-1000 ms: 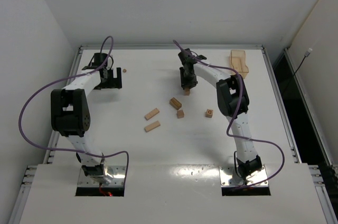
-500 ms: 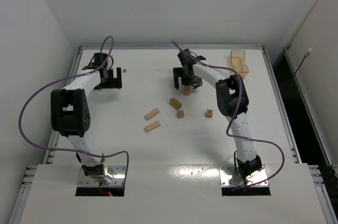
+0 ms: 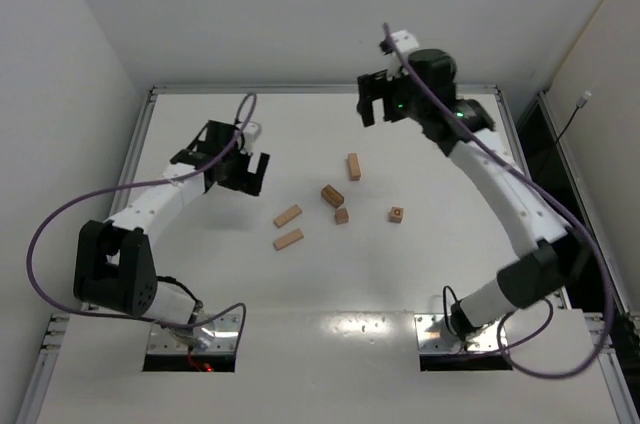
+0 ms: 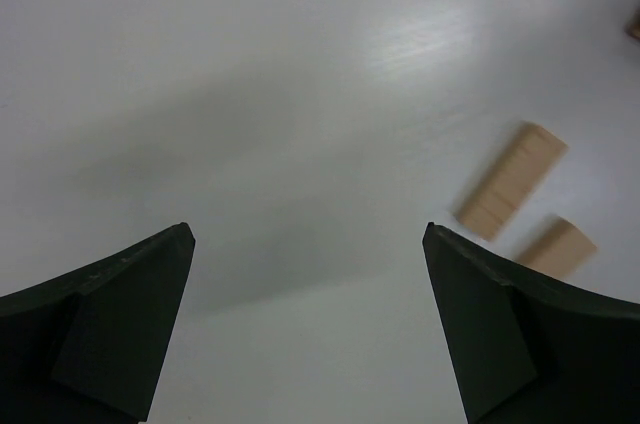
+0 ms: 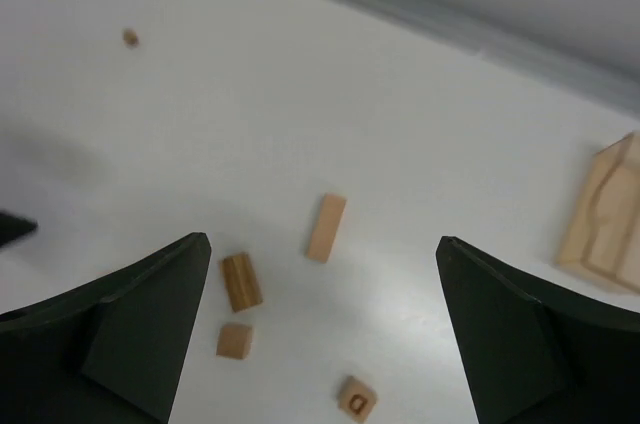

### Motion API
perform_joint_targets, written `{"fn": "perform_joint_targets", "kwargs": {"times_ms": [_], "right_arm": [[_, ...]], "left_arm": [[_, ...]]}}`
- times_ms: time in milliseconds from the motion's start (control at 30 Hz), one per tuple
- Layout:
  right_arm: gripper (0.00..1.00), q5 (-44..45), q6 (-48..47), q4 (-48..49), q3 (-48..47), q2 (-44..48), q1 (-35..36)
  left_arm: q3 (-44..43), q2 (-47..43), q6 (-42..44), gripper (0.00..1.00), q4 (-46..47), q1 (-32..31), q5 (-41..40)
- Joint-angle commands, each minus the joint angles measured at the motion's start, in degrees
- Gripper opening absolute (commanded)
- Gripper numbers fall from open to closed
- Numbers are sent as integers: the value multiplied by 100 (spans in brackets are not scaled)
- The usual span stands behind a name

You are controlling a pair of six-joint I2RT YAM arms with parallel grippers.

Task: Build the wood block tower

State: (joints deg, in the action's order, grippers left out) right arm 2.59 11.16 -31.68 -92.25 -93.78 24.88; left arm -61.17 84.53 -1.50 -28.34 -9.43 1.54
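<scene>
Six wood blocks lie loose and unstacked mid-tabletop, the two slanted bars just right of the wide-open, empty left pincer, nearer than the raised right pincer, equally open and empty

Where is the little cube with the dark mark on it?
In the top view the marked cube sits by itself, right of centre. Its nearest neighbour is a plain cube to its left.

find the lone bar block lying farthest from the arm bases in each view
top external: lone bar, centre, beyond the other blocks.
left wrist: not in it.
right wrist: lone bar, mid-frame.
shared landmark: marked cube, below it in both.
</scene>
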Motion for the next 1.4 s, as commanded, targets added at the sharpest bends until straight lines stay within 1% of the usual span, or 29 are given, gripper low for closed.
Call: {"fn": "perform_joint_targets", "kwargs": {"times_ms": [0,33,67,100,167,200,400,467,533,567,667,733,967,1200,1333,1367], "right_arm": [[94,-57,-1060,452,285,842,-194],[94,-57,-1202,452,478,965,-351],[94,-5,-1282,505,593,1080,-414],[94,83,-1344,505,820,1281,-562],[94,136,-1397,453,997,1414,-739],[94,136,-1397,452,1172,1476,-818],[94,-100,-1292,338,1551,1608,-1398],[94,-232,-1239,338,1605,1608,-1521],[94,-364,-1239,277,1605,1608,-1601],[94,-364,-1187,224,1605,1608,-1653],[94,-496,-1186,162,1552,1459,-1776],[94,-575,-1186,93,1490,1388,-1776],[94,-856,-1072,92,1438,1169,-1829],[93,-918,-1019,92,1385,993,-1829],[93,-971,-1019,92,1385,931,-1829],[93,-971,-1019,92,1385,879,-1829]], "left_arm": [[298,-454,396,99,-242,-707,303],[411,-525,396,99,-295,-883,355],[413,-525,396,99,-295,-1259,277],[500,-525,396,99,-295,-1428,277],[553,-473,396,95,-234,-1788,215],[553,-412,396,89,-181,-1877,137],[386,176,449,80,-129,-2422,83],[386,300,449,75,-128,-2493,-39],[386,458,449,72,12,-2493,-136],[334,520,449,72,12,-2493,-206],[273,704,449,63,12,-2493,-207],[220,793,449,60,74,-2493,-207],[87,1126,510,59,179,-2388,-93],[-105,1373,677,59,232,-2274,-40],[-220,1645,783,59,232,-2090,267],[-220,1645,852,57,232,-2089,268]]}}
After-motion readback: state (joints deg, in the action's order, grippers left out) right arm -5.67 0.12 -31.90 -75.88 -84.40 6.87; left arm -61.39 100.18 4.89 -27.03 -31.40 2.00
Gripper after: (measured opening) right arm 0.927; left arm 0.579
